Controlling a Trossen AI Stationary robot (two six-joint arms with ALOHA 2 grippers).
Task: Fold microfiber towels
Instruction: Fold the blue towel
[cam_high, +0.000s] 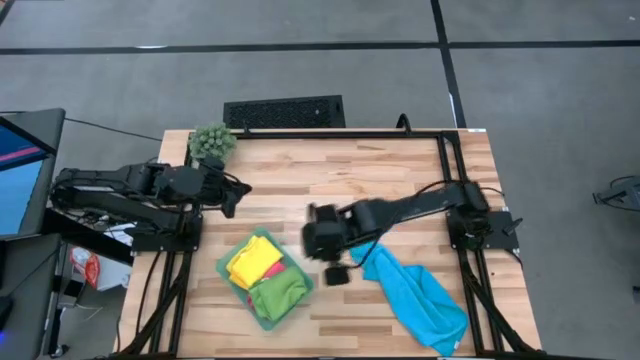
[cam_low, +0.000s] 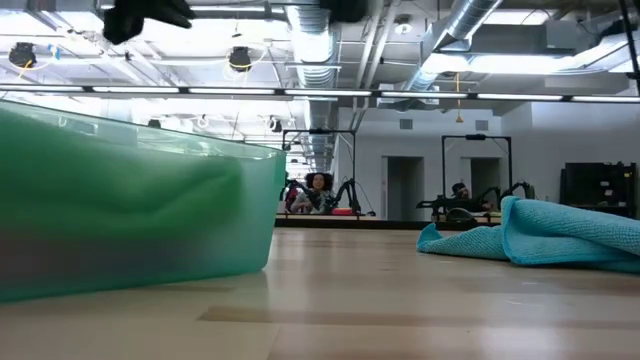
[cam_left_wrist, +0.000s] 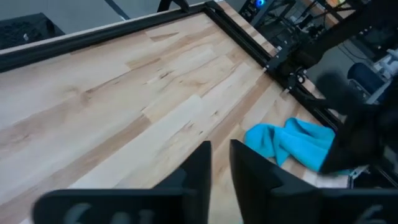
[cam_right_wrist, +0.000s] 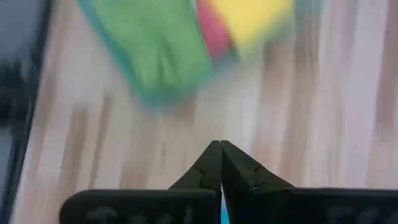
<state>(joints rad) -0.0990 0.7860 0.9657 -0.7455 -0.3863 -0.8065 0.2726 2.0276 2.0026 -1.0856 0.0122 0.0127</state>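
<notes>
On the near right part of the tabletop (cam_high: 400, 170), the bright blue microfiber towel (cam_high: 420, 295) lies rumpled in a loose diagonal strip, flat on the wood with nothing holding it. Three more towels sit bunched in the pale teal-green tray (cam_high: 228, 277) toward the near middle: the yellow towel (cam_high: 252, 262) at the tray's far end, the leaf green towel (cam_high: 279, 295) at its near end, and a sliver of the pink towel (cam_high: 274, 270) showing between them.

Between tray and blue towel hangs the right claw (cam_right_wrist: 221, 152), its two fingers pressed together and empty (the wrist view shows their tips meeting above bare wood, with the tray farther off). The left claw (cam_left_wrist: 221, 162) is held over the far left of the tabletop, well apart from every towel, fingers slightly apart with a narrow gap and nothing in it. A small spiky green plant ball (cam_high: 212, 142) rests at the far left corner.
</notes>
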